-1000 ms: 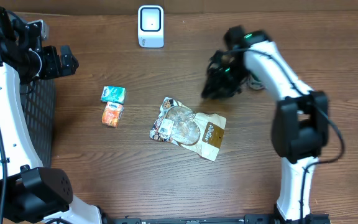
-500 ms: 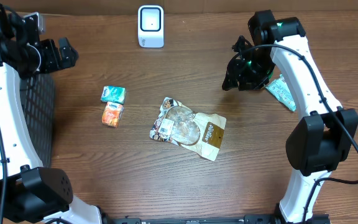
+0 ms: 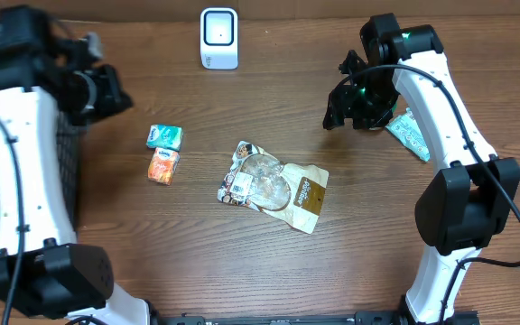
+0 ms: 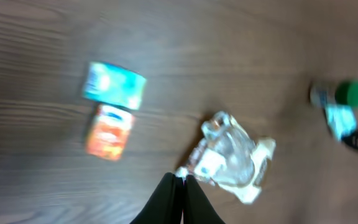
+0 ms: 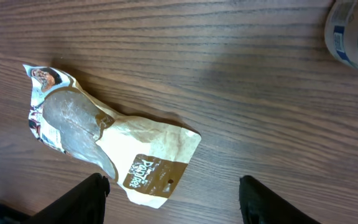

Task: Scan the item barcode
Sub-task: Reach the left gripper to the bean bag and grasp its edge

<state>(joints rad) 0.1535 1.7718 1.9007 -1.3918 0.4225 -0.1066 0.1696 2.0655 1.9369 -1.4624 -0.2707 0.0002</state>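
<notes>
The snack bag [image 3: 273,187] sits mid-frame, down-left of the right gripper [image 3: 352,105], whose fingers are spread wide and empty. Up in the upper left, the left gripper [image 3: 109,90] is pinched closed.

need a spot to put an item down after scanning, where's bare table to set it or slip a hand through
Bare wood lies between the scanner and the snack bag, and along the near edge below the bag. Crowded: the teal packet and orange packet close together at left, and the teal pouch at far right.

Even light, left wrist view blurred (smeared)
</notes>
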